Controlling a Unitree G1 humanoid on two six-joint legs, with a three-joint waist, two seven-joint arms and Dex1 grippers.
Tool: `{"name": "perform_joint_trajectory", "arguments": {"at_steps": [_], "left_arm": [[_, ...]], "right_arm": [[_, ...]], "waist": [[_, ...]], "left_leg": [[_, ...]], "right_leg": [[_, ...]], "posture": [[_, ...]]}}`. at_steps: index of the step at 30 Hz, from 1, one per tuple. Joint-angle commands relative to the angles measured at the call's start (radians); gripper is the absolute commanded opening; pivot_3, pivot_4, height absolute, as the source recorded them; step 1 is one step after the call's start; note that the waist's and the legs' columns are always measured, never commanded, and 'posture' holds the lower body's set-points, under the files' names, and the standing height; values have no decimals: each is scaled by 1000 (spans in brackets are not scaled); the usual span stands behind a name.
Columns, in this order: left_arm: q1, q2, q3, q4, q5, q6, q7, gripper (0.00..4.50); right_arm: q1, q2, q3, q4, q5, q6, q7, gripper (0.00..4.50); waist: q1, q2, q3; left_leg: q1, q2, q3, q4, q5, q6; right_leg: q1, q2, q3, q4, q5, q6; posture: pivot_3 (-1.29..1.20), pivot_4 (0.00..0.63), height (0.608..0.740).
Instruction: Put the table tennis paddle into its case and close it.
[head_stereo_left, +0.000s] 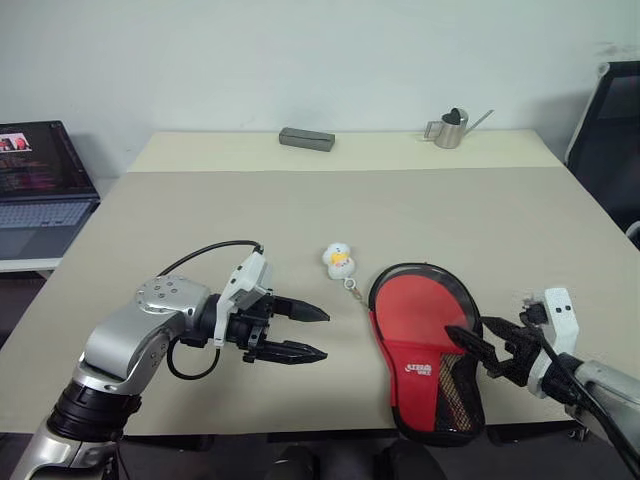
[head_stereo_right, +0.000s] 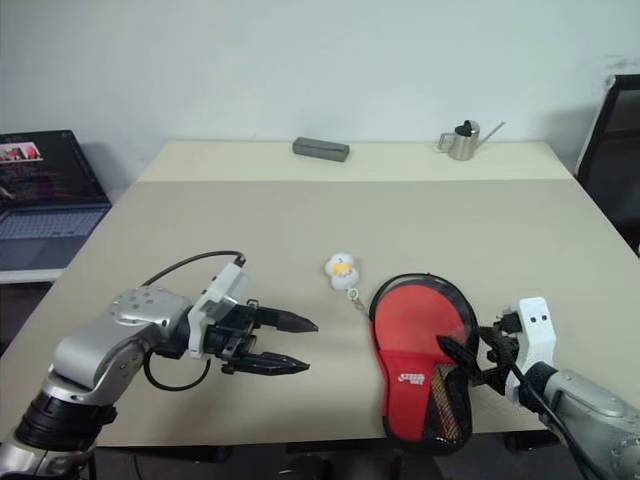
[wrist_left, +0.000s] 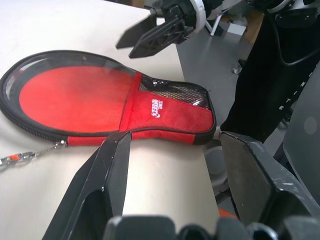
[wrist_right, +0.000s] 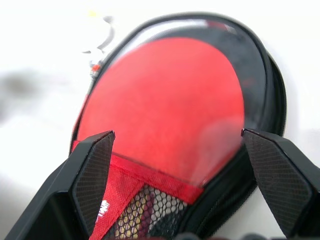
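Jaws: left gripper (head_stereo_left: 300, 333) parted, empty, above the table's (head_stereo_left: 300, 210) near edge; right gripper (head_stereo_left: 478, 343) spread wide, empty, at the case (head_stereo_left: 425, 335). Case flat near the near edge; plush charm (head_stereo_left: 339, 260) beside it; paddle inside cannot be told.

hidden: we cannot make out the table tennis paddle inside the case (head_stereo_left: 425, 345) just ahead of the right gripper (head_stereo_left: 478, 345) | blurred: plush charm (wrist_right: 102, 30) beyond that gripper in its wrist view | too small: the case's white lettering unreadable
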Motion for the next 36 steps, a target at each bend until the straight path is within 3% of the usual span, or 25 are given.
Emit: {"name": "perform_joint_trajectory", "arguments": {"at_steps": [1,12,18,30,36], "left_arm": [[0,6,30,-1,-4,-17,12,3053],[-52,-169,125,110,90,-82,369,3053],[-5,-197,157,110,160,-102,509,3053],[-37,-188,105,125,204,-45,537,3053],[-185,-229,42,344,295,-83,562,3053]], "right_arm": [[-55,30,-10,-5,-57,-46,111,4445],[-363,22,150,104,-270,-41,405,4445],[-467,70,222,201,-372,-40,500,4445],[-424,193,344,430,-655,-220,666,4445],[-402,248,375,503,-759,-310,706,4445]], "waist": [[-1,0,0],[12,-1,1],[13,-2,1],[23,-2,1],[23,-2,1]], "left_leg": [[0,0,0,0,0,0],[-1,-1,-2,0,0,0],[-1,0,-2,0,0,-1],[-1,-1,-2,0,0,-2],[0,-2,-2,1,0,-2]], "right_leg": [[0,0,0,0,0,0],[0,-1,0,-1,0,0],[0,-2,0,0,0,0],[-1,-2,0,0,1,0],[0,-2,-1,2,1,0]], "posture": [[0,150,740],[0,150,740],[0,150,740],[0,150,740],[0,150,740]]}}
